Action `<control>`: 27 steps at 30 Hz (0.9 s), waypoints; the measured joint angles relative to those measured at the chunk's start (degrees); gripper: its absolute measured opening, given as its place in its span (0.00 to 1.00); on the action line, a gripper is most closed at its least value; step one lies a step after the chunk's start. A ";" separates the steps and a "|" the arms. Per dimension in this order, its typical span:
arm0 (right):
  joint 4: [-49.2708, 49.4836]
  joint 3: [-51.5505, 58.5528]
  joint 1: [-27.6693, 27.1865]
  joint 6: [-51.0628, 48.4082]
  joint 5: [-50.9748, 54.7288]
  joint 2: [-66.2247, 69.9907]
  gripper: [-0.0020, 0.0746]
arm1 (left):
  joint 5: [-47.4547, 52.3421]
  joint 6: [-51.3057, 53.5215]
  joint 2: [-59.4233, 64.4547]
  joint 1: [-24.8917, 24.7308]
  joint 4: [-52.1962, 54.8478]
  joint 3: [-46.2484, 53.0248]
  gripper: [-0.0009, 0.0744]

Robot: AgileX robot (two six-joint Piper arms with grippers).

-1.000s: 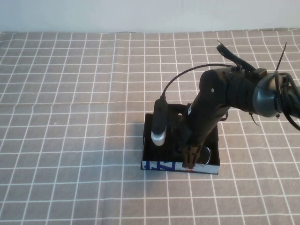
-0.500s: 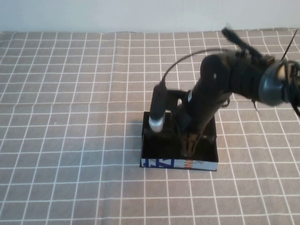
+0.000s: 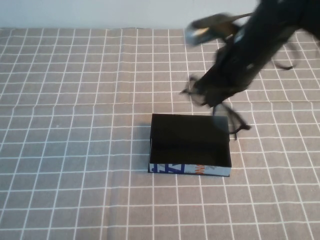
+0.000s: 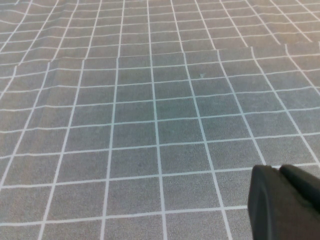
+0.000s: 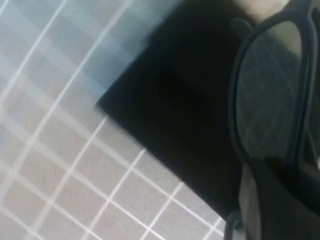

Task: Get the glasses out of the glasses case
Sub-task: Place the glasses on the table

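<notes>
Now the right gripper (image 3: 216,100) is pinching the black thick-framed glasses with clear lenses (image 3: 227,116) up in the air above the open black rectangular glasses case with white, blue and orange print (image 3: 190,146) so they come out, while the left gripper (image 4: 285,202), fingers pressed together, hangs over the grey checked cloth (image 4: 150,100).
</notes>
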 joint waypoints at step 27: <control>2.09 46.90 -11.58 11.31 -27.60 -16.04 0.06 | 0.00 0.00 0.00 0.00 0.00 0.00 0.01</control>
